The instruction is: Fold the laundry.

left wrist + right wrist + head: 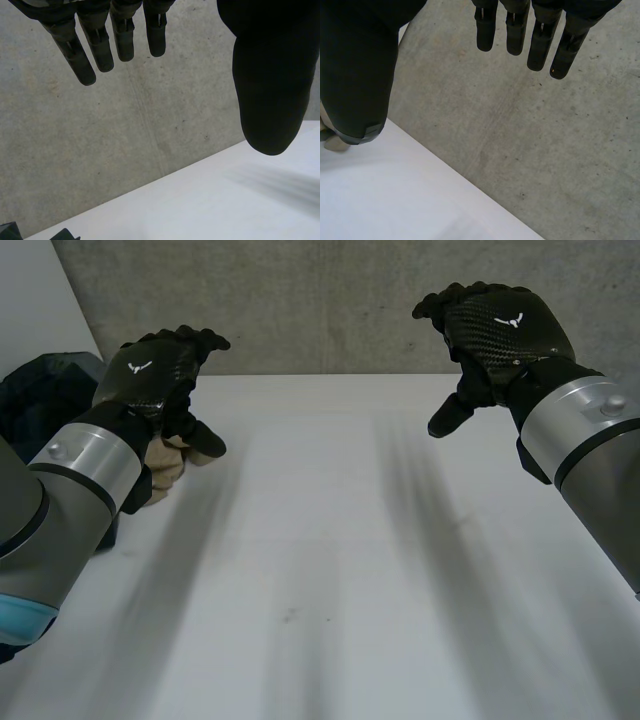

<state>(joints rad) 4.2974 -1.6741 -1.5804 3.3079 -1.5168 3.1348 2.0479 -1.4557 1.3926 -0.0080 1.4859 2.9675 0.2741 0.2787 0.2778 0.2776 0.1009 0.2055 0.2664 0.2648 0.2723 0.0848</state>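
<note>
- Concrete wall [330, 300] closes off the back, and the white worktop [330, 570] runs out from it with its middle bare.
- Your left arm [80, 470] comes in along the worktop's left side. Your right arm [590, 450] comes in on the opposite side, well apart from it.
- A dark blue bundle [45, 400], probably the laundry, sits at the worktop's far left edge, just outside your left arm. You cannot read a long axis from what shows of it.
- Your left hand [155, 370] hangs above the worktop with its fingers [102, 47] straight and the thumb [270, 90] spread away, holding nothing.
- Your right hand [500, 325] hovers the same way, fingers [540, 40] straight, thumb [357, 75] wide, empty.
- A small beige lump [170, 462] lies just under your left hand. Whether it is cloth is unclear.
- Both candidates lie on the left, so your left hand is much the nearer. The bundle is outward of it and the lump is beneath it. Your right hand would have to cross the whole worktop.
</note>
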